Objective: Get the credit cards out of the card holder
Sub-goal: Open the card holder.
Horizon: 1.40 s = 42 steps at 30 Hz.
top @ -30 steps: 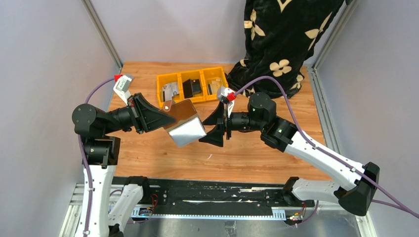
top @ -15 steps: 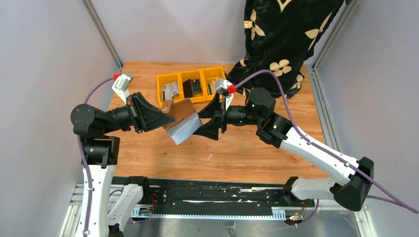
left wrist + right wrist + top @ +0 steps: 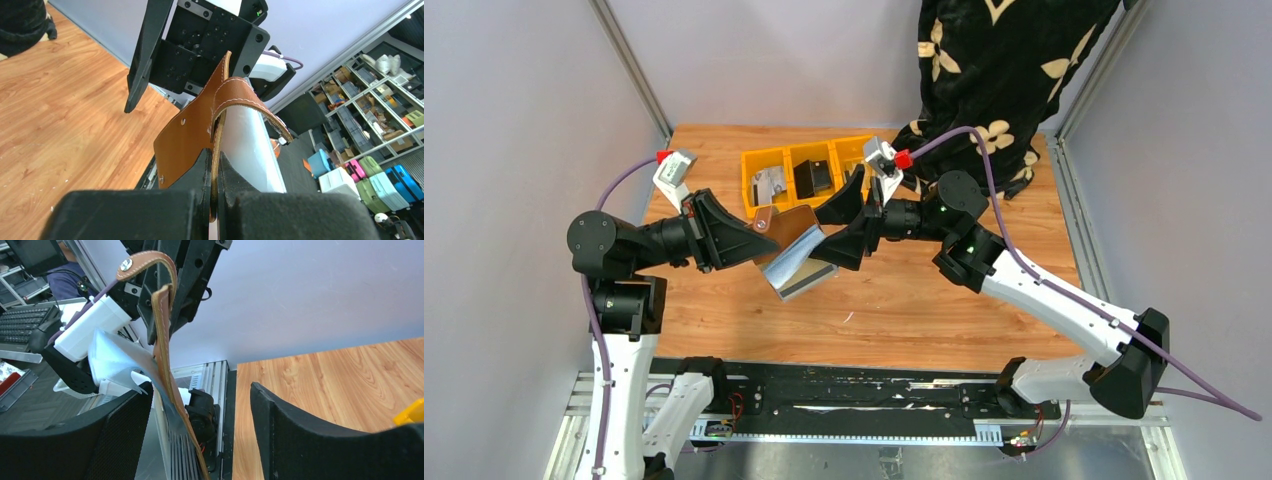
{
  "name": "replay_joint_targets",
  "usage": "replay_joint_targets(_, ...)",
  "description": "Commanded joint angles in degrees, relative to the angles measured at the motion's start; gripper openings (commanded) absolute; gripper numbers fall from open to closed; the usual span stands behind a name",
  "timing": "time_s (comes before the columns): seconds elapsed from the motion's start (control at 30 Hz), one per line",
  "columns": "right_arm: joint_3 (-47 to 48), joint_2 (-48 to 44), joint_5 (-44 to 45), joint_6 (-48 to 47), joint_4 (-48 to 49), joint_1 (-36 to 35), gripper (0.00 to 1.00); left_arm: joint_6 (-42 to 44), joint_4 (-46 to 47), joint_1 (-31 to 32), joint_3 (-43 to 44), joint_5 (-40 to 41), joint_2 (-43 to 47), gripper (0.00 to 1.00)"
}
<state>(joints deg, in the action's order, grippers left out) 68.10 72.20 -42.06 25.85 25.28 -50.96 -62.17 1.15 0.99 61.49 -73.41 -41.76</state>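
Note:
My left gripper [image 3: 759, 235] is shut on the edge of the brown leather card holder [image 3: 792, 222] and holds it in the air above the table. The holder's grey clear sleeves [image 3: 796, 268] hang open below it. In the left wrist view, my left gripper [image 3: 214, 156] pinches the leather cover [image 3: 185, 140], with the snap tab [image 3: 250, 95] curling over. My right gripper [image 3: 832, 230] is open and straddles the holder. In the right wrist view, the leather [image 3: 162, 325] and sleeves [image 3: 117, 360] lie between my right gripper's [image 3: 200, 390] fingers, near the left one. A beige card with a dark stripe shows in the sleeves.
A yellow three-compartment tray [image 3: 751, 162] stands at the back, holding a grey-white printed card [image 3: 769, 185] and a black card [image 3: 812, 178]. A black flowered cloth [image 3: 994, 80] hangs at the back right. Grey walls close both sides.
My right gripper has moved left and up, from beside the sleeves to around the holder. The sleeves have swung in and look narrower. My left gripper has kept its hold.

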Motion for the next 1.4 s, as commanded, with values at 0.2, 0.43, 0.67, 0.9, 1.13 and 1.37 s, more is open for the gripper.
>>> replay_joint_targets(0.2, 1.2, 0.9, -1.9, 8.2, 10.5, -1.0, 0.69, -0.1, 0.7, 0.2, -1.1, -0.8, 1.4, 0.00)
replay_joint_targets(0.43, 3.0, 3.9, -3.0, 12.3, 9.8, -1.2, 0.19, 4.0, -4.2, 0.2, -0.7, 0.6, 1.6, 0.19)
replay_joint_targets(0.67, 2.9, 2.4, -1.3, 11.3, 4.9, -1.2, 0.00, 25.6, -26.7, 0.1, 6.2, 6.8, -0.1, 1.00)
replay_joint_targets(0.9, 3.2, 0.9, -0.2, 10.1, -0.2, -0.6, 0.00, 37.3, -32.6, 0.1, 8.5, 9.0, 3.1, 1.00)
replay_joint_targets(1.13, 4.6, 2.2, -2.5, 13.9, 2.4, -0.7, 0.00, 44.0, -36.2, 0.1, 2.8, 11.7, 8.4, 0.83)
replay_joint_targets(1.37, 4.4, 3.3, -8.6, 14.4, 2.0, -1.1, 0.00, 40.3, -32.1, 0.1, 2.6, 13.8, 7.3, 0.32)
